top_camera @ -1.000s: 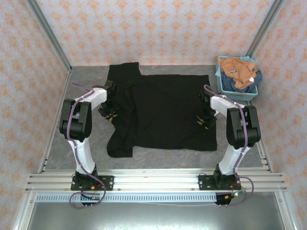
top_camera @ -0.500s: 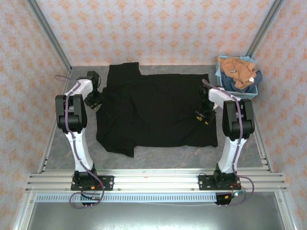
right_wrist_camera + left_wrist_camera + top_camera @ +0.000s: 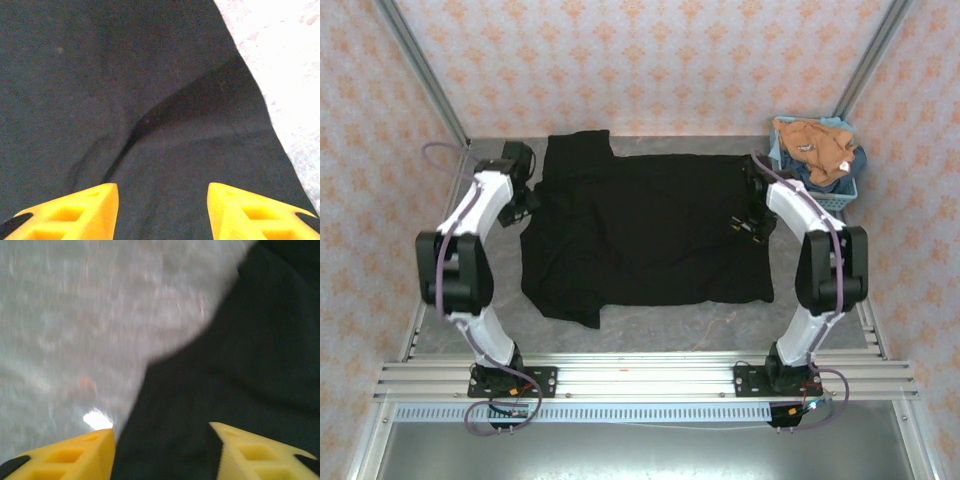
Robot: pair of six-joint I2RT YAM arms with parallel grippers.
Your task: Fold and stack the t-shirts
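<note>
Now left pincer (image 3: 160, 430) and right pincer (image 3: 161, 185) hover spread, empty, above the black t-shirt (image 3: 650, 230).
A square fold likely needs even pinches on the cloth edge near each.

1. The black t-shirt (image 3: 650, 230) at the frame's centre shows plain black.
2. The orange-tan t-shirt (image 3: 815, 145), upper right, is warm orange-tan.
3. The dark blue t-shirt (image 3: 810, 178) beneath it is deep navy.
4. The basket (image 3: 820, 197) is light blue mesh.
5. The table (image 3: 670, 322) is mottled grey.
6. The walls (image 3: 650, 60) are pale pink with a repeating orange ornament.
7. The left arm (image 3: 485, 215) and right arm (image 3: 805, 215) are white with black joints; the cables (image 3: 440, 150) are purple.
8. The left gripper (image 3: 162, 437) and right gripper (image 3: 162, 195) have yellow fingers (image 3: 75, 210).
</note>
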